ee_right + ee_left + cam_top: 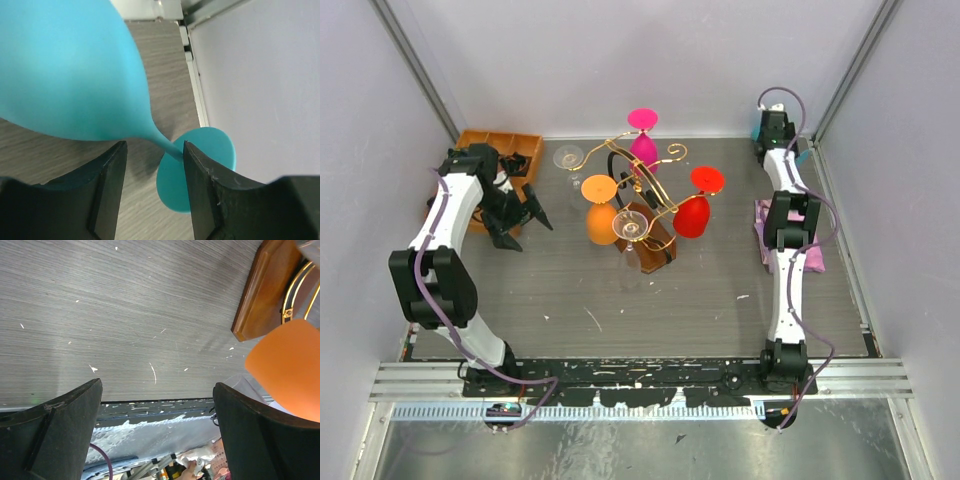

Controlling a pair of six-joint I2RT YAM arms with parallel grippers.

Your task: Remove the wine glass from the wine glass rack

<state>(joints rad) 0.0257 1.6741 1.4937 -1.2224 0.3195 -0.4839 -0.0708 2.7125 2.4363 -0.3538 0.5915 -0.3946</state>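
The right pincer (pixel 155 150) stands released, its jaws apart on either side of the thin stem of a turquoise wine glass (pixel 65 65) with a gap only at the left finger, so it grasps nothing. The glass's foot (pixel 210 150) lies near the side wall at the far right corner of the table (pixel 700 290); whether the glass stands or lies tilted, I cannot tell. It is well apart from the wine glass rack (pixel 658 256), so the removal looks done. The rack holds a pink glass (pixel 643 140), an orange glass (pixel 602 205), a red glass (pixel 695 205) and two clear glasses (pixel 632 226). The left pincer (pixel 157 385) gapes wide and empty near the rack's base. The compartmented wooden tray (pixel 480 138) sits at the far left, its contents mostly hidden by the arm.
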